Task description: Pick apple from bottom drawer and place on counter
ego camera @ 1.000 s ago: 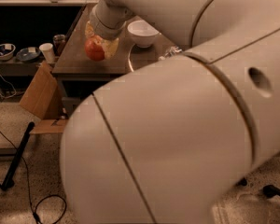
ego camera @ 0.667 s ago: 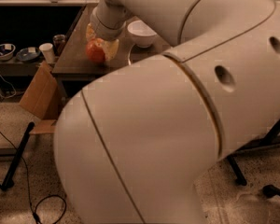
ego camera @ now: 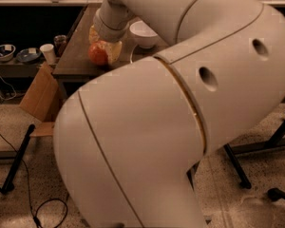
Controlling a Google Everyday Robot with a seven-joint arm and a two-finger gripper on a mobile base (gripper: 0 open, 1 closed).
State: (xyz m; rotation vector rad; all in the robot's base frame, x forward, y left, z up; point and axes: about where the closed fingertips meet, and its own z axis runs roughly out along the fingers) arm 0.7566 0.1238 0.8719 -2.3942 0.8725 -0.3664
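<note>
The apple [ego camera: 99,54], reddish-orange and round, is at the near left part of the grey-brown counter [ego camera: 72,62]. My gripper [ego camera: 104,45] comes down on it from above, its pale fingers [ego camera: 115,51] opening around the apple. I cannot tell whether the apple rests on the counter or hangs just above it. A white bowl [ego camera: 142,33] stands on the counter right of the apple. My large white arm [ego camera: 180,108] fills most of the view and hides the bottom drawer.
A low shelf at left holds a white cup [ego camera: 48,52], a dark jar [ego camera: 60,42] and two small bowls [ego camera: 4,51]. A cardboard box [ego camera: 38,96] leans below the counter. Black stand legs [ego camera: 16,161] and cables [ego camera: 47,209] lie on the floor.
The arm's elbow has swung across the view, showing more of the joint. The apple in the gripper has sunk slightly toward the counter.
</note>
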